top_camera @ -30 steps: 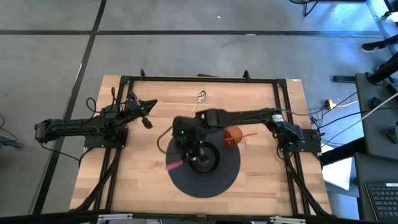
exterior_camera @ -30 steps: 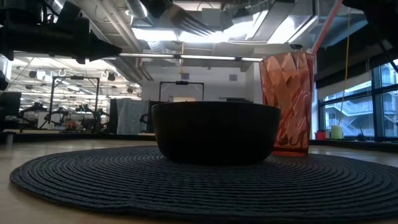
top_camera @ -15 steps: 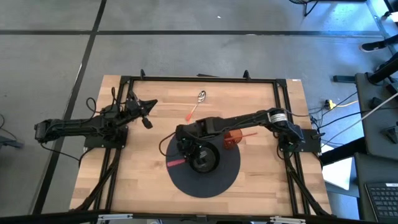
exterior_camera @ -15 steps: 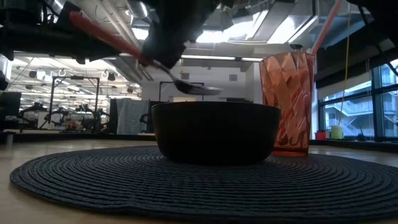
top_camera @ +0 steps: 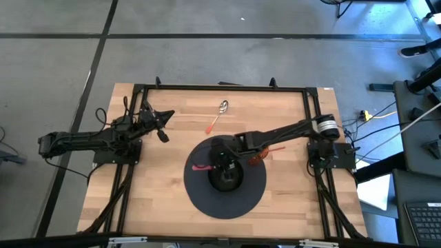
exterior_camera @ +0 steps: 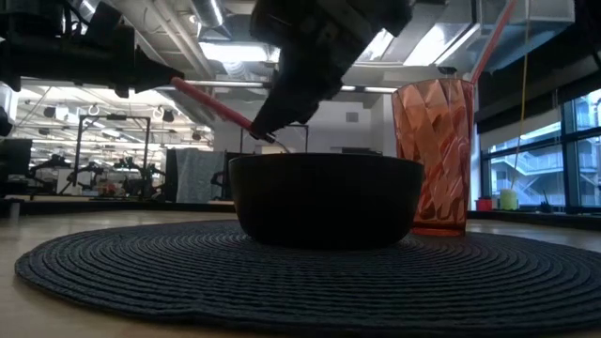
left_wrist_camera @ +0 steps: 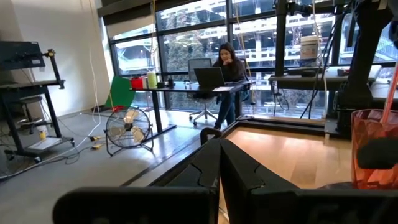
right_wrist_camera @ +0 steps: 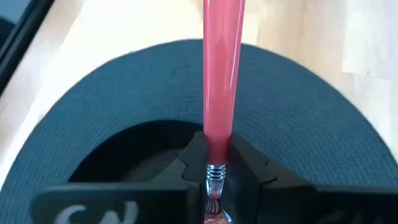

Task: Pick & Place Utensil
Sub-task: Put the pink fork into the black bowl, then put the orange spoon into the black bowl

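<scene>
A black bowl (top_camera: 227,176) (exterior_camera: 325,199) stands on a round dark woven mat (top_camera: 207,200) (exterior_camera: 282,282). My right gripper (top_camera: 219,161) (exterior_camera: 274,126) (right_wrist_camera: 217,160) hangs over the bowl's left rim, shut on a utensil with a pink handle (top_camera: 200,167) (exterior_camera: 210,101). The utensil's head dips behind the bowl's rim and is hidden. My left gripper (top_camera: 164,124) (left_wrist_camera: 219,163) waits shut at the table's far left, touching nothing. My right gripper pinches the pink handle at its lower end (right_wrist_camera: 217,144), just above the metal neck (right_wrist_camera: 214,172), between its two fingers. The fingers slant down from the table's right side. The handle sticks out up and toward the left; the head points down into the bowl, where the rim hides it.
A red faceted tumbler (top_camera: 259,156) (exterior_camera: 434,155) with a straw stands on the mat right of the bowl. A spoon with a red handle (top_camera: 216,118) lies on the wood toward the far edge. A person (left_wrist_camera: 227,62) sits at a desk beyond the table.
My right gripper has come down over the bowl from well above it, tipping and rolling. The utensil's head has sunk from high above the bowl to below its rim, and the handle now points toward the table's left.
</scene>
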You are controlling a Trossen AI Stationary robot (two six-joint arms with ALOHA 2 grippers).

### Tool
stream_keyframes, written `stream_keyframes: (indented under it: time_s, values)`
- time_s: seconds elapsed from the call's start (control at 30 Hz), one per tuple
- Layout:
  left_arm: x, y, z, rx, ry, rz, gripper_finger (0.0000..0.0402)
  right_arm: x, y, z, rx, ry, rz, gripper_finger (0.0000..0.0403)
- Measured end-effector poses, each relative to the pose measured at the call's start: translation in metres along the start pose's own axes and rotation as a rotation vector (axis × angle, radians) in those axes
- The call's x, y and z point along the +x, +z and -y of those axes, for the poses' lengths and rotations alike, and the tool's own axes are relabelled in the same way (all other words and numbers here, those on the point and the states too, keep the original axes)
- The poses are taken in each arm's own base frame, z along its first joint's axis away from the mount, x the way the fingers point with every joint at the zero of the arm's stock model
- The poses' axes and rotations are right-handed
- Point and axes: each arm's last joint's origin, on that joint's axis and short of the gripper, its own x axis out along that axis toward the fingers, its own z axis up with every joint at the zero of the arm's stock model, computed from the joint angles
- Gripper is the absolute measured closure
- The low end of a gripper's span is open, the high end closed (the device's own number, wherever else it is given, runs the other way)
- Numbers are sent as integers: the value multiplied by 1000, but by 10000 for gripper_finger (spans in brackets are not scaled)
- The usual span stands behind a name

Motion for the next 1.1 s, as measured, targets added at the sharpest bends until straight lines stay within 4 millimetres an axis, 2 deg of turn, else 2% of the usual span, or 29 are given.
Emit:
stream_keyframes:
  time_s: [0.27,0.47,0.83,1.1]
  values:
    - [0,0,0,-3,0,1,398,6,-22,-1,91,-13,17,359]
    - [0,0,0,-3,0,0,398,10,-31,-4,77,-54,-9,356]
    - [0,2,0,-9,4,16,399,11,-33,-4,88,-54,-23,280]
    - [0,2,0,-9,3,15,397,11,-31,-4,86,-54,-7,271]
